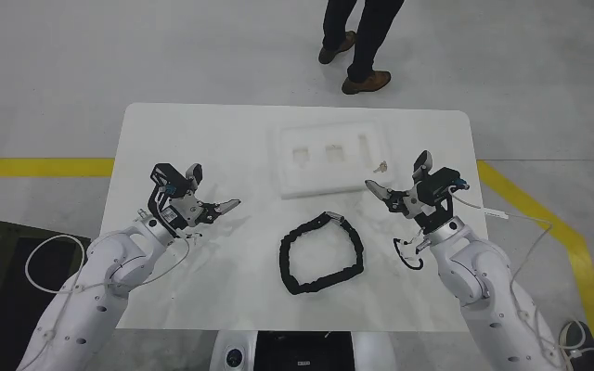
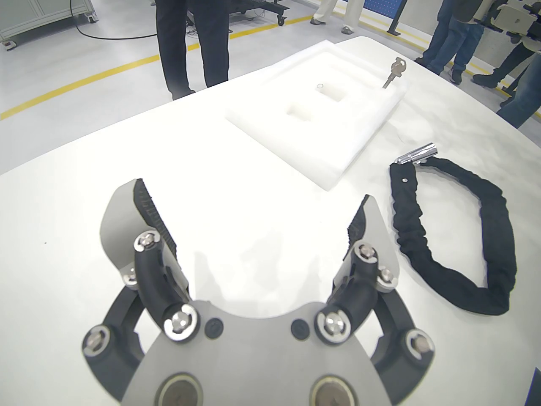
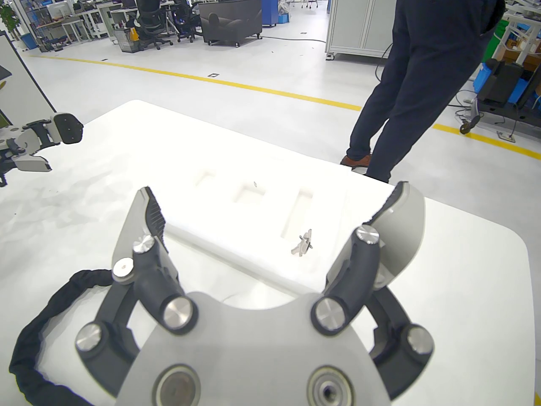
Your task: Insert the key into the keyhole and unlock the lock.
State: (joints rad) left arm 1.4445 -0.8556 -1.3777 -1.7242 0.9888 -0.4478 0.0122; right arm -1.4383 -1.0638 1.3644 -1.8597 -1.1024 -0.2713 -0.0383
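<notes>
Clearly the key [image 1: 379, 167] lies nearest the right gripper [image 1: 397, 174], just right of the top view's centre.
Both grippers gape wide, empty; the key stands tilted at the foam tray's [image 1: 316, 181] right edge, with the chain lock [image 1: 322, 252] lower centre and the left gripper [image 1: 213, 187] well apart.

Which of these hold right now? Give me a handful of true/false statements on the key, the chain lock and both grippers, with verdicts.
1. The small silver metal key sits on the white foam tray, with no gripper holding it. True.
2. The left gripper is shut on the key. False: it is open and empty, above the white table.
3. The black fabric-sleeved chain lock lies on the table between the two arms. True.
4. The key is inserted in the lock's chrome cylinder. False: the key is on the foam tray, apart from the lock.
5. The right gripper is open, with the key ahead of it. True.
</notes>
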